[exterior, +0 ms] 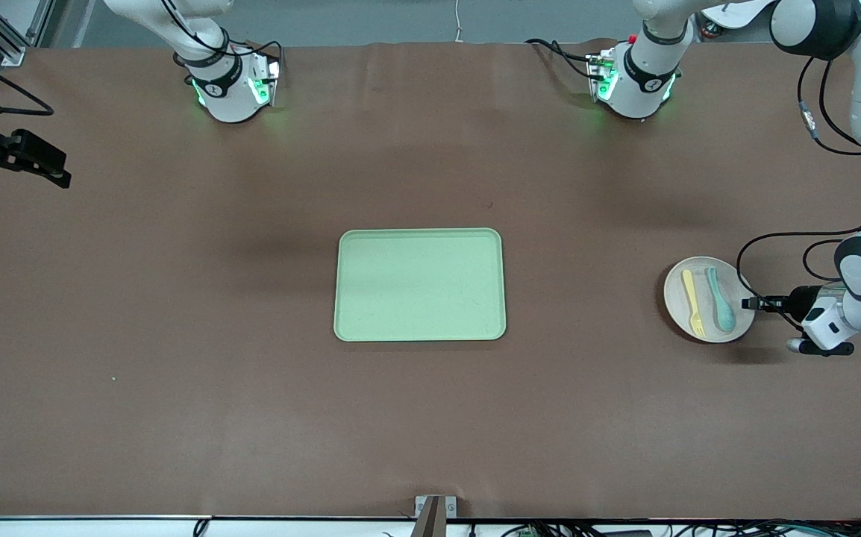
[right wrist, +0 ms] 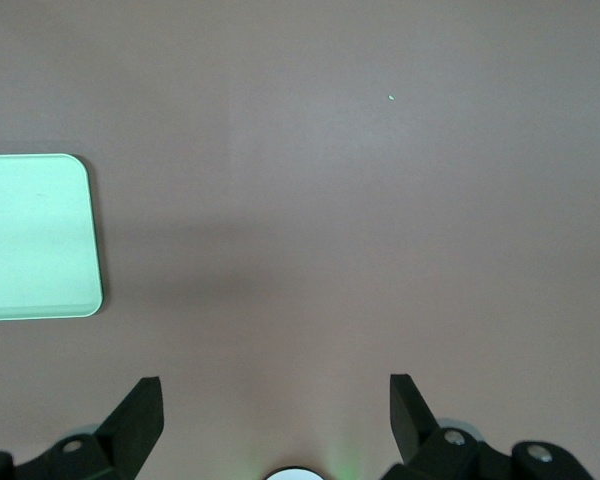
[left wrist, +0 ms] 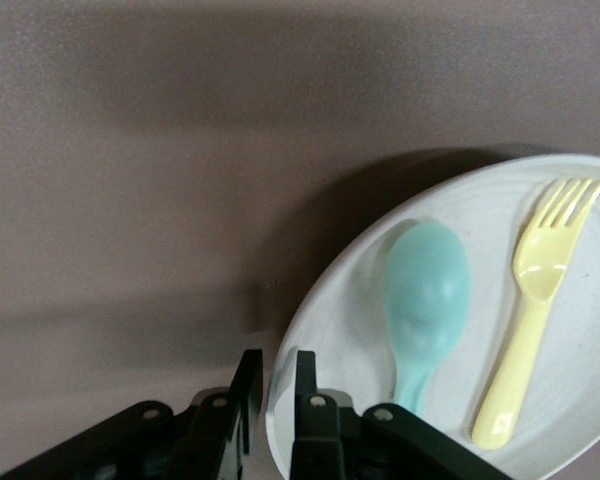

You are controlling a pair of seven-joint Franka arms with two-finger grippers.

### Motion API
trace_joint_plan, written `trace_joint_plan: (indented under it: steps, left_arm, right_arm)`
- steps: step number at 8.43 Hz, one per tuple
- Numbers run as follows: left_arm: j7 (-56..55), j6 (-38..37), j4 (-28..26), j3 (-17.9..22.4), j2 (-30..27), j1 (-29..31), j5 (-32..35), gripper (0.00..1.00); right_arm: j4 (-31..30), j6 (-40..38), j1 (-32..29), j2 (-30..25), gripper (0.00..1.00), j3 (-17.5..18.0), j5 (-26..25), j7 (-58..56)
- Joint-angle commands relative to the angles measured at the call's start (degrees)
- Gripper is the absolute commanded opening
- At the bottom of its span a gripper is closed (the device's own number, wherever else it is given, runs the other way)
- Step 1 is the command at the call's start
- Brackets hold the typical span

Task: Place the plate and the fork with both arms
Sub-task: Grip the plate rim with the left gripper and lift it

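The brown tabletop (exterior: pixel 177 388) carries a light green tray (exterior: pixel 420 285) at its middle, bare and well apart from both pincers, which suggests it is the place meant to receive the plate and fork. The pale plate (exterior: pixel 708 300) lies toward the left arm's end of the tabletop, and the left pincer (exterior: pixel 753 303) comes at it steeply from above, its fingers (left wrist: pixel 305 385) nearly together with the plate's rim between them; in the left wrist view they still stand a little apart around that rim, closing toward a downward hold that would let the plate be lifted level with its load. On the plate, just past the pincer's tips, lie the teal spoon (left wrist: pixel 426 300) and, one step farther in, the yellow fork (left wrist: pixel 536 300), side by side and not touching. The right pincer (exterior: pixel 31 160) waits wide open over bare tabletop at the right arm's end, with nothing between its fingers. Whether the plate's rim is truly pinched or only bracketed is hard to make out, with one finger outside it and the other over the plate; much of the right arm is cut off in the front view.
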Motion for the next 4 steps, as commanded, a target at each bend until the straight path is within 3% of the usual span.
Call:
trace_joint_plan:
  steps: [1,3,4]
  left_arm:
    - [1.2,0.7,-0.3,-0.4,-0.3,0.2,-0.8,0.10]
    - [1.5,0.7,-0.3,-0.4,-0.5,-0.1,-0.6,0.00]
    - [2.3,0.7,-0.3,-0.4,-0.6,-0.4,-0.7,0.00]
  right_arm:
    - [-0.6,0.3,0.2,-0.4,1.00,-0.2,0.3,0.2]
    - [-0.8,0.4,0.1,-0.4,1.00,-0.1,0.3,-0.1]
    - [-0.8,0.4,0.2,-0.4,1.00,-0.1,0.2,-0.2]
